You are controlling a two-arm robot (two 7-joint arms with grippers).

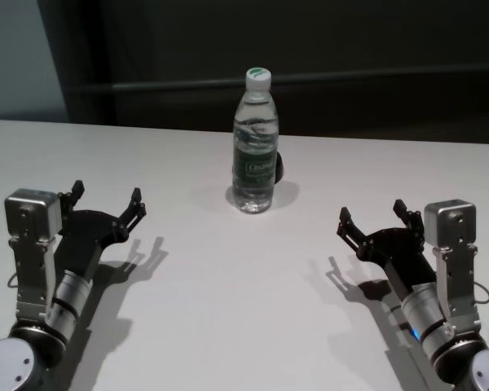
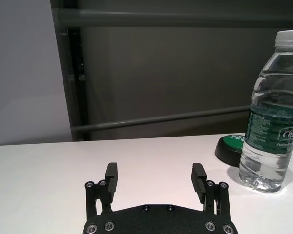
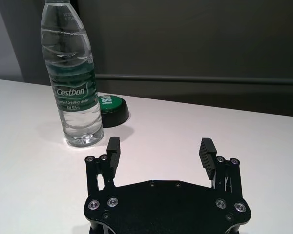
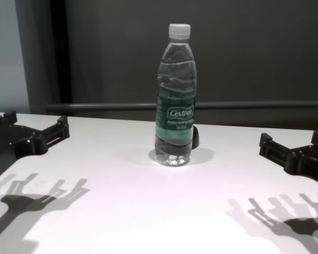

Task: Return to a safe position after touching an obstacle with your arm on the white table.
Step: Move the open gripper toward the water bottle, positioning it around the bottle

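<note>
A black puck [image 3: 111, 108] sits half-hidden behind the upright bottle [image 1: 254, 142]; left gripper [image 1: 106, 199] and right gripper [image 1: 372, 216] gape empty.

Legible markings: one brand name and two partial fragments.

The water bottle [image 3: 72, 73] carries a green label [image 3: 73, 91] reading "Cestbon" in white, with a smaller line beneath that reads roughly "Purified Drinking Water"; the chest view confirms the same word. In the left wrist view the label shows only "Ces" and, below it, what may be "Puri". The green-topped black disc [image 3: 110, 108] behind the bottle bears white letters, possibly "ISI", partly hidden.
</note>
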